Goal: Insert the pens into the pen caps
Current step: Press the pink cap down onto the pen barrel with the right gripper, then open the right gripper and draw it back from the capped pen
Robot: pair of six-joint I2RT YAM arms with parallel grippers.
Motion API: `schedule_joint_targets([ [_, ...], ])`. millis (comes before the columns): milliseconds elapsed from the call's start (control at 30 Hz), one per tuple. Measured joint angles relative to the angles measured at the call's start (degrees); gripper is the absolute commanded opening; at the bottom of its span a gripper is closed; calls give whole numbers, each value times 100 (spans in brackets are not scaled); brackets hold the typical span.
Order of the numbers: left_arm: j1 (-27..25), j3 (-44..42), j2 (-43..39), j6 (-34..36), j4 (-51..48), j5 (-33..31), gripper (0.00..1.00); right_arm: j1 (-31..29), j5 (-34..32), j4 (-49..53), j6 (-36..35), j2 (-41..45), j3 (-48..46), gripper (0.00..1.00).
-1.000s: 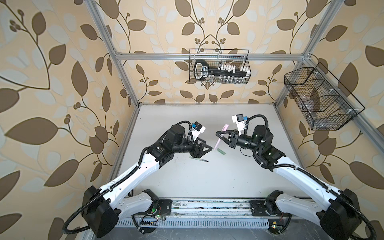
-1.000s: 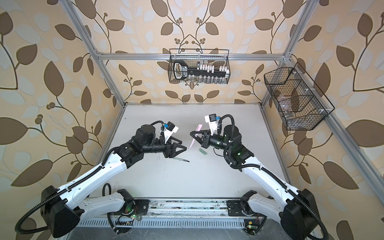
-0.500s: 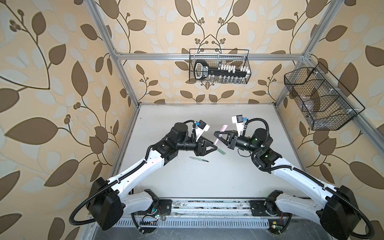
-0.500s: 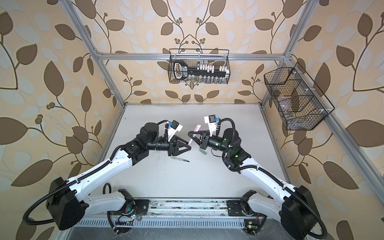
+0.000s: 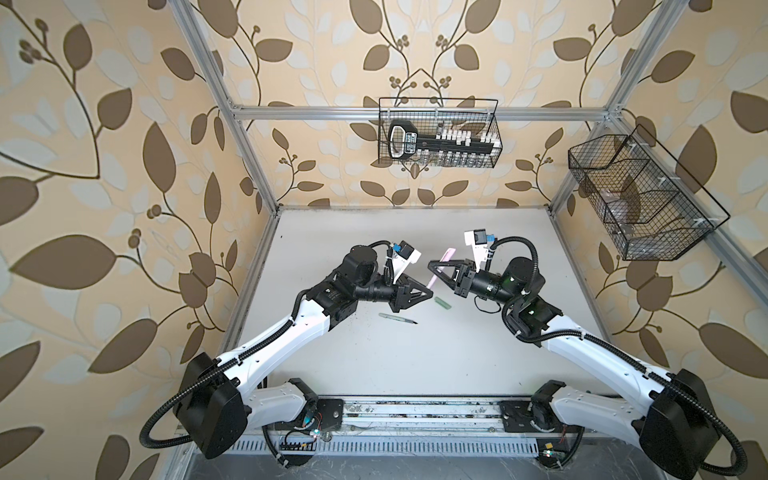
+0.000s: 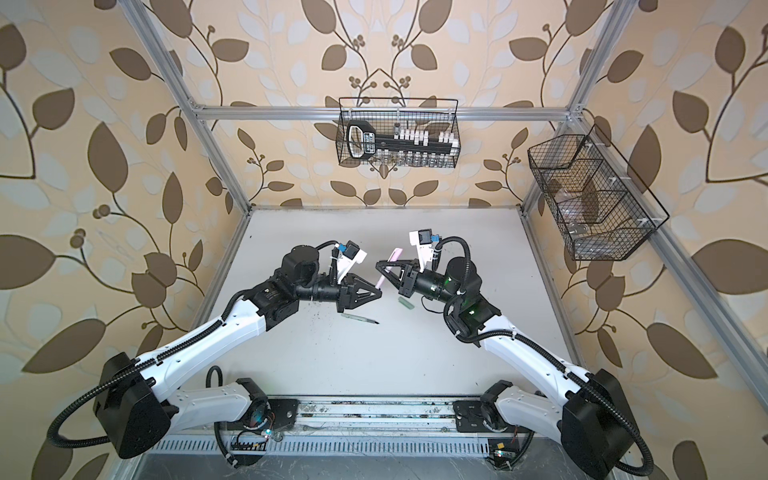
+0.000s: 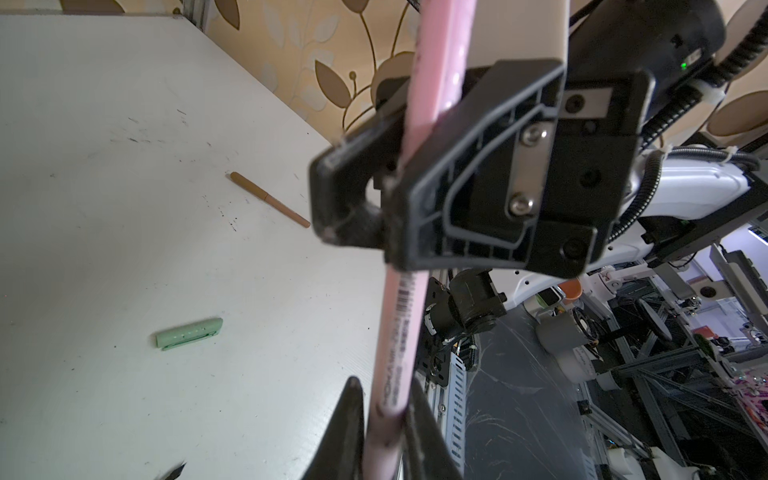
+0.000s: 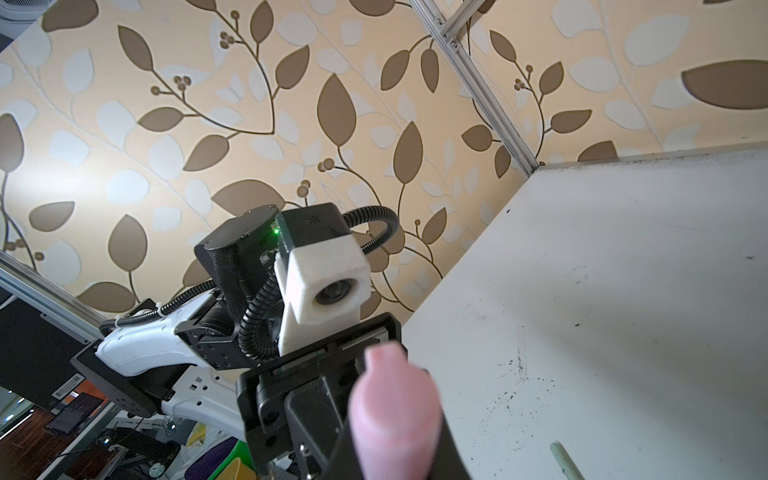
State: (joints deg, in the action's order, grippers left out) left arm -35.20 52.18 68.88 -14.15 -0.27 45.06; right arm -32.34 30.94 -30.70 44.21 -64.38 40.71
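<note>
A pink pen (image 5: pixel 434 281) (image 6: pixel 381 280) hangs tilted above the table's middle in both top views, with a wider pink pen cap (image 5: pixel 449 254) (image 8: pixel 395 411) on its upper end. My right gripper (image 5: pixel 433 264) (image 6: pixel 380 265) is shut on it near where cap meets barrel. At the barrel's lower end (image 7: pixel 390 374), my left gripper (image 5: pixel 430 294) (image 7: pixel 384 384) is still closing, with the barrel between its fingers. A sage green pen (image 5: pixel 397 318) and a green cap (image 5: pixel 442 302) (image 7: pixel 189 332) lie apart on the table. A tan-brown pen (image 7: pixel 270 199) lies farther off.
The white table (image 5: pixel 415 365) carries dark ink specks. One black wire basket (image 5: pixel 438 137) with tools hangs on the back wall, another wire basket (image 5: pixel 640 195) on the right wall. The arms' base rail (image 5: pixel 415 419) runs along the front edge.
My left gripper moved right to the pink pen's lower end and is closing on it. My right gripper shifted slightly left, still holding the pen.
</note>
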Motion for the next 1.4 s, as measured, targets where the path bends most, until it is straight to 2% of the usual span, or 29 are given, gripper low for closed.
schedule_joint_targets([
  [133,0,0,28,31,-42,-2,17,-70,-144,98,-127,20,0,0],
  [300,-7,2,52,227,-70,92,0,-101,-208,186,-125,42,-2,0],
  [400,-13,4,79,313,-72,109,0,-107,-256,232,-149,111,-55,6],
  [467,-26,11,105,374,-94,111,0,-120,-306,275,-179,168,-94,15],
  [567,-61,81,142,417,-186,120,0,-131,-402,391,-286,286,-162,23],
  [633,-57,199,188,415,-260,57,0,-144,-402,487,-391,380,-216,40],
  [733,-33,369,264,476,-337,-74,0,-179,-372,627,-509,560,-284,55],
  [833,-33,431,284,570,-431,-153,0,-170,-339,846,-599,772,-315,63],
  [1000,-33,431,286,750,-592,-173,0,59,-258,1285,-691,1137,-350,67],
  [1133,-33,431,286,876,-686,-153,0,625,-85,1451,-678,1305,-341,67],
  [1267,-33,431,286,951,-750,-151,0,1069,168,1473,-656,1088,-192,67],
  [1400,-33,431,284,957,-772,-144,0,1126,398,1453,-654,732,94,67],
])
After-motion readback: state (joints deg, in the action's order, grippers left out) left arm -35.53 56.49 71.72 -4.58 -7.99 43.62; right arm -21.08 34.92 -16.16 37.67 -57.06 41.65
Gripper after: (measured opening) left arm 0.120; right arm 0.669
